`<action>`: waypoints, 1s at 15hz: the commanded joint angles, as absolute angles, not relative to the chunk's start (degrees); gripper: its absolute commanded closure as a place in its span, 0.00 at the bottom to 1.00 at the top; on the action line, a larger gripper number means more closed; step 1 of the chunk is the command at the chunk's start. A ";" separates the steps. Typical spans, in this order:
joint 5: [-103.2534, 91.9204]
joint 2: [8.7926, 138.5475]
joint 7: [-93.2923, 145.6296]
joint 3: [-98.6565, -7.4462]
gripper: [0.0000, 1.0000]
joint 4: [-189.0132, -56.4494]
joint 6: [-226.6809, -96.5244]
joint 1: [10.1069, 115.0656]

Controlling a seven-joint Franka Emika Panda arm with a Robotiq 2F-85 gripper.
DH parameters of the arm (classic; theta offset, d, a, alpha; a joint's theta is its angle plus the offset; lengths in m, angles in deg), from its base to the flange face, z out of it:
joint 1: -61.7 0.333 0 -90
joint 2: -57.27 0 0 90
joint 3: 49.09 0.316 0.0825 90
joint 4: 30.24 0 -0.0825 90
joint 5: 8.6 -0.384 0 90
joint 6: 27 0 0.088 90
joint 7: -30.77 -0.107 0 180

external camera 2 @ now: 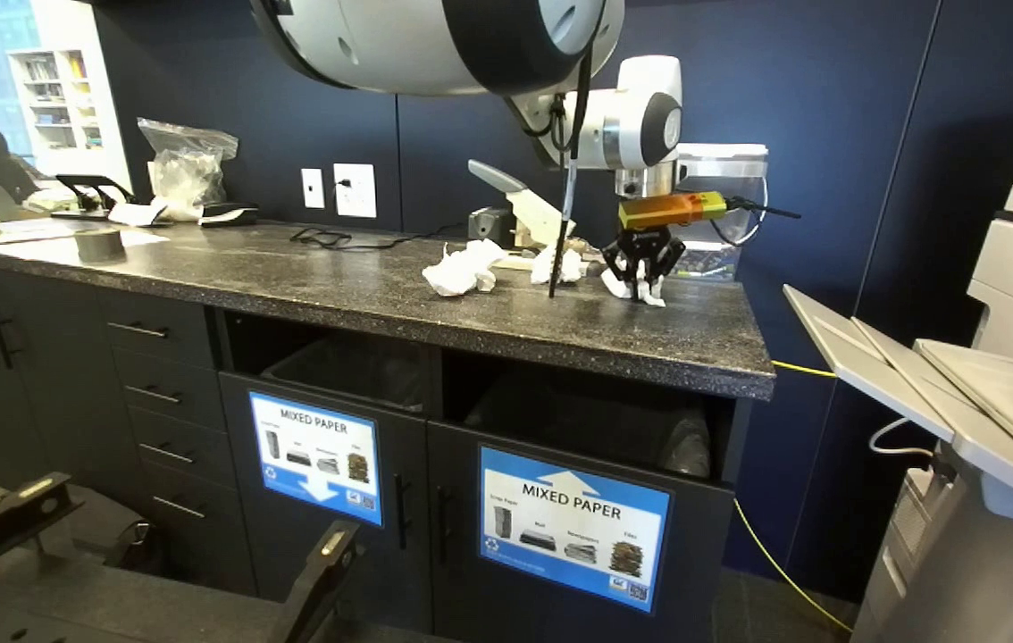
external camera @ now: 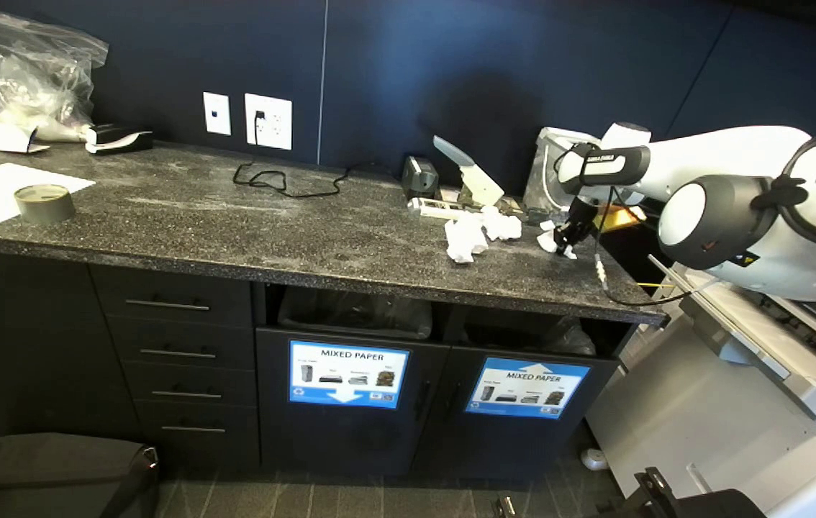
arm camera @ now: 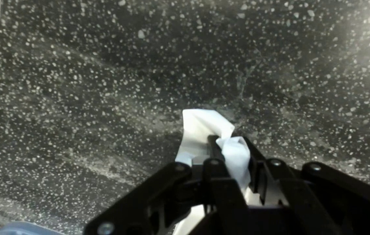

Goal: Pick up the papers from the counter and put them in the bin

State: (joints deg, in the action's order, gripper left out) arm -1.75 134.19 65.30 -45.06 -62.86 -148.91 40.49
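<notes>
My gripper points down at the right end of the dark speckled counter, its jaws shut on a folded white paper. Part of that paper shows between the fingers, and a flap spreads past the left finger; it appears to rest on the counter. Other crumpled papers lie to the left of the gripper in both exterior views, with another crumpled paper partly behind a hanging cable. Below the counter, the bin has an open slot above a MIXED PAPER sign; a similar compartment stands beside it.
A see-through container stands behind the gripper. Close to the papers are a grey-handled tool and a small black box. A black cable and a tape roll lie farther left. A printer borders the counter's right end.
</notes>
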 commanded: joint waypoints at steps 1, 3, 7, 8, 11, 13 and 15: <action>-1.51 130.19 62.95 -45.25 0.86 -68.94 -146.95 41.71; -1.66 128.39 61.55 -45.19 0.86 -72.08 -146.45 42.09; -2.60 123.23 55.19 -44.80 0.86 -81.04 -149.77 42.38; -2.73 121.56 53.30 -44.77 0.86 -83.97 -150.76 42.45; -2.58 117.63 46.10 -45.56 0.86 -91.04 -154.31 43.00; -2.26 114.97 42.09 -45.84 0.86 -95.81 -156.45 43.38; -1.99 112.31 38.67 -45.98 0.86 -100.72 -158.80 43.76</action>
State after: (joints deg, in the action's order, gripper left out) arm -2.06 118.79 43.86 -45.07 -89.40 -154.97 42.93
